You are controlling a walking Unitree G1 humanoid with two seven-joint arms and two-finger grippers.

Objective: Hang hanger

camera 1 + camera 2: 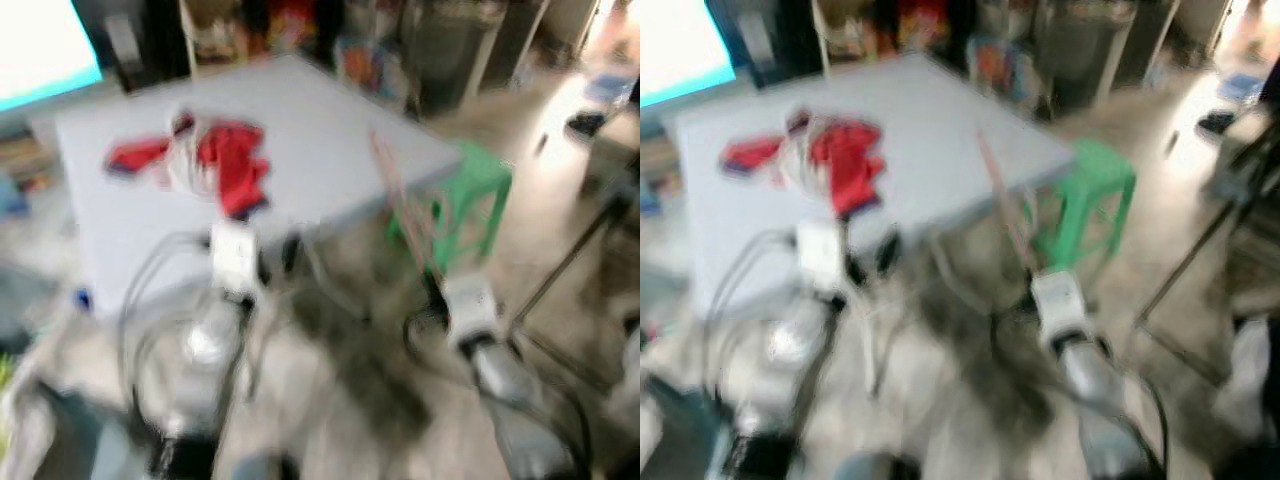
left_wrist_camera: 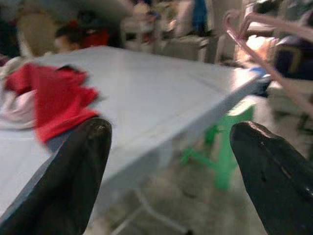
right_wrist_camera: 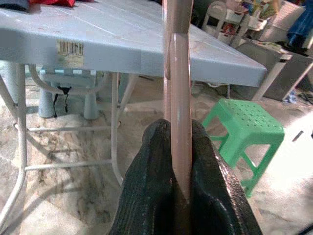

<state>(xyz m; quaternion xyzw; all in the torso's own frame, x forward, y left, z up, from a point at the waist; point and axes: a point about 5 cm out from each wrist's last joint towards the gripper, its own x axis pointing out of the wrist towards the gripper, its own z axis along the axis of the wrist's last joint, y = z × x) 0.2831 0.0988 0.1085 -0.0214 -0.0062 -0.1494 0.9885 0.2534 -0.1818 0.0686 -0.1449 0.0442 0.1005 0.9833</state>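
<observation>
Right tool (image 3: 178, 147) clamped on pink hanger (image 3: 177, 93), upright btwn fingers.

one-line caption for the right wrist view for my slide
Right pincer shut on a pink hanger, held beside the grey folding table, with a green stool on the floor beyond.
</observation>
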